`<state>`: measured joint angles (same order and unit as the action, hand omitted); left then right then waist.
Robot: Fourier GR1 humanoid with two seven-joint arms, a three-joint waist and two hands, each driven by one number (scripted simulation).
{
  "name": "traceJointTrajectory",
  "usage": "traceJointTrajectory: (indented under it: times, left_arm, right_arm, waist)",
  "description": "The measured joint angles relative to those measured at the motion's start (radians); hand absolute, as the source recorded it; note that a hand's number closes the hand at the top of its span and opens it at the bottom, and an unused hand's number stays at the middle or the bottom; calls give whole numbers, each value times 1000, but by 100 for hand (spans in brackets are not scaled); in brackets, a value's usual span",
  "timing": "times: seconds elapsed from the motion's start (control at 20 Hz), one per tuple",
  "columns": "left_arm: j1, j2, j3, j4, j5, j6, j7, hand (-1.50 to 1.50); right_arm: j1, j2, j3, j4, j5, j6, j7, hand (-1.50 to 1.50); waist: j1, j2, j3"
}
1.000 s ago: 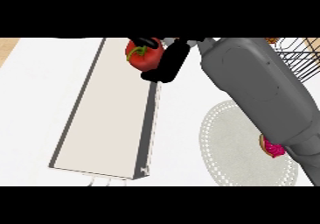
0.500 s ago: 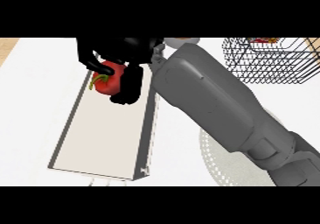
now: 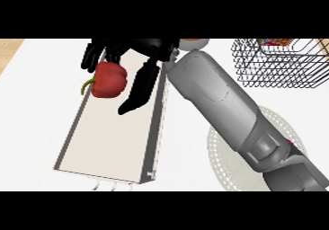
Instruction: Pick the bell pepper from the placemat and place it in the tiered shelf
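You're looking at the right black hand (image 3: 131, 54) spreading its fingers clear of the glossy red bell pepper with a green stem (image 3: 108, 80), thumb hanging beside it. The pepper is resting on the far end of the long beige tiered shelf with grey rims (image 3: 73, 134), toward its left rim. The round white woven placemat (image 3: 224, 166) is lying on the white desk (image 3: 28, 117) right of the shelf, a black wire basket (image 3: 280, 63) sitting behind it. No writing is showing.

Red bell pepper (image 3: 110, 80) (green stem), black hand (image 3: 137, 56), beige shelf (image 3: 111, 134), seemingly white placemat (image 3: 224, 161).
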<state>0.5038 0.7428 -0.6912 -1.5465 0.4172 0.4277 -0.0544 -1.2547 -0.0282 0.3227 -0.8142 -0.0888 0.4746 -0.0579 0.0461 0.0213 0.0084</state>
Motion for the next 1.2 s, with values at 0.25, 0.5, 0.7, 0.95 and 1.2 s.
traceJointTrajectory:
  times: [0.25, 0.5, 0.7, 0.95, 1.2]
  left_arm:
    - [-9, 6, -10, 0, 16, 1, -2, 0]
    - [4, 15, -19, -2, 36, 15, -10, 0]
    - [19, 19, -24, -3, 52, 31, -24, 0]
    - [25, 24, -31, -6, 66, 47, -40, 0]
    - [18, 30, -42, -6, 73, 58, -54, 0]
  right_arm:
    - [4, 14, -68, 60, -140, -30, 21, -150]
    - [-31, 24, -170, 112, -219, -136, 43, -150]
    - [-58, -16, -244, 162, -242, -220, 58, -150]
    - [-82, -107, -294, 232, -245, -251, 85, -150]
    - [-98, -184, -324, 277, -249, -211, 71, -150]
  waist:
    - [1, 4, 0]
    - [-22, 1, 0]
    - [-42, 2, 0]
    - [-52, 11, -1]
    - [-49, 22, -1]
